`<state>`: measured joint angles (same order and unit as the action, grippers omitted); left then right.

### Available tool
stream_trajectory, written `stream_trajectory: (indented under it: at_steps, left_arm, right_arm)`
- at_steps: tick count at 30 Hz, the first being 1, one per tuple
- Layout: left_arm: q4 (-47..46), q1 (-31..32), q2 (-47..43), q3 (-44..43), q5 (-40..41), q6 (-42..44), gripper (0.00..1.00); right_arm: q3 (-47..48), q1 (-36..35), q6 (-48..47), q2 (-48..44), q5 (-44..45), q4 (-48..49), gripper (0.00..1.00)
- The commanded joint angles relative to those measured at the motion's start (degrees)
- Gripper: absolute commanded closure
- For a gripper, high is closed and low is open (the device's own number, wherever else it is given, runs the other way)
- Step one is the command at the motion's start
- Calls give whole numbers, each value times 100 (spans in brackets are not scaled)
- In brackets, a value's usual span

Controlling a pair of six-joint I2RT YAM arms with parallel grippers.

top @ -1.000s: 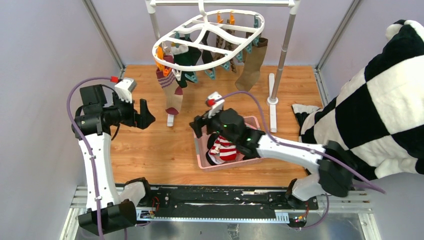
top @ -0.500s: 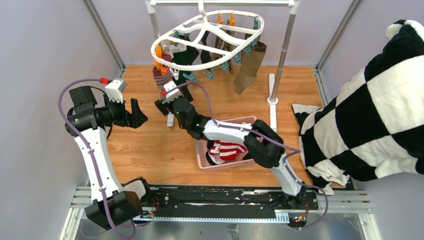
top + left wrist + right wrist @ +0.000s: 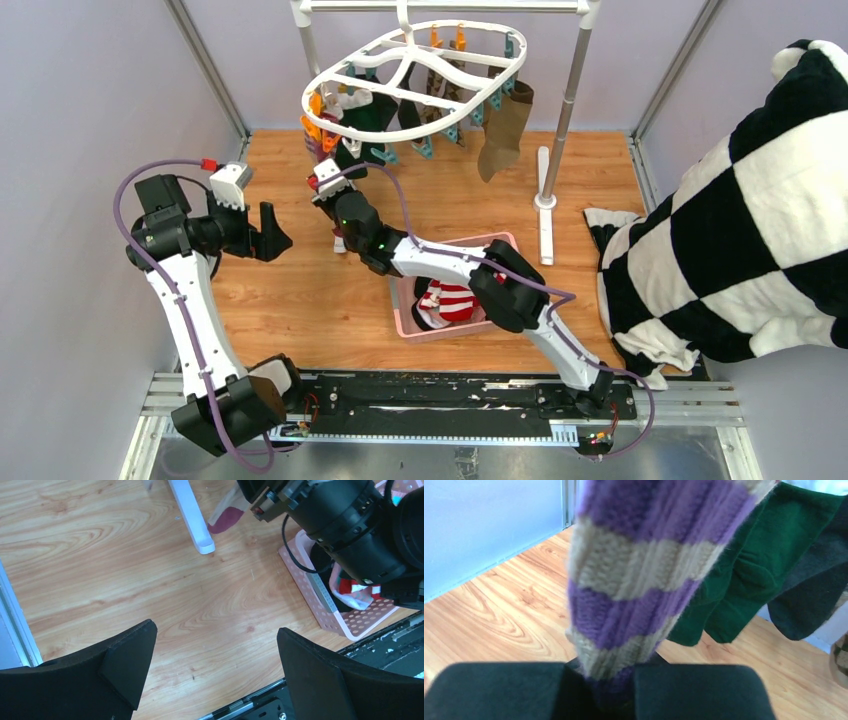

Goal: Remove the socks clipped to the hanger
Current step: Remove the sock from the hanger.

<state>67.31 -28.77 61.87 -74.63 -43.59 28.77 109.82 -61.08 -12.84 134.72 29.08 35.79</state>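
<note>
The white oval hanger (image 3: pixel 415 62) hangs from the rack's top bar, and several socks are clipped under it: a dark green one (image 3: pixel 372 110), an olive-brown one (image 3: pixel 503 128) and darker ones between. My right gripper (image 3: pixel 328 190) reaches under the hanger's left end. In the right wrist view it (image 3: pixel 616 690) is shut on the beige sock with purple stripes (image 3: pixel 644 565), which still hangs from above. That sock's maroon toe (image 3: pixel 227 517) shows below the right arm. My left gripper (image 3: pixel 275 235) hovers open over bare floor to the left, holding nothing.
A pink slotted basket (image 3: pixel 500 243) sits at the centre with a red-white striped sock (image 3: pixel 447 300) inside. The grey rack's white feet (image 3: pixel 545 200) rest on the wooden floor. A large black-and-white checked plush cloth (image 3: pixel 750 200) fills the right side.
My right arm swung from over the basket up-left to the hanger's left end, and its open gripper shut on the striped sock. The left arm drew back slightly left.
</note>
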Motion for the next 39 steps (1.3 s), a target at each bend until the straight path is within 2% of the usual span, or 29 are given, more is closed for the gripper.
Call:
stream_trajectory:
  at_steps: [1,7,15,21,25,31,35,39]
  left_arm:
    - [127,-49,-95,-67,-248,122,0]
    - [265,-42,-393,-112,-472,221,0]
    - [481,41,-761,-202,-848,177,0]
    - [504,803,-1002,-216,-929,-200,0]
    - [494,1321,-1154,-159,-1307,-360,0]
    - [485,1856,-1207,-151,-2013,-384,0]
    - [494,2296,-1115,-120,-2161,-414,0]
    - [502,2601,-1062,-29,-2270,-381,0]
  right_arm:
    - [-822,-68,78,-843,-301,659,96]
    - [-2091,-277,284,-1974,-1011,1031,97]
    - [-3910,-465,1349,-3553,-2074,1211,95]
    - [-5115,-466,2213,-4851,-3030,1200,89]
    - [-5785,-459,2659,-5517,-3509,1352,87]
    - [-6276,-426,3607,-6016,-3785,1615,79]
    - [-6254,-388,4373,-5987,-4065,1903,73]
    - [-6109,-372,4934,-5802,-4285,2189,71]
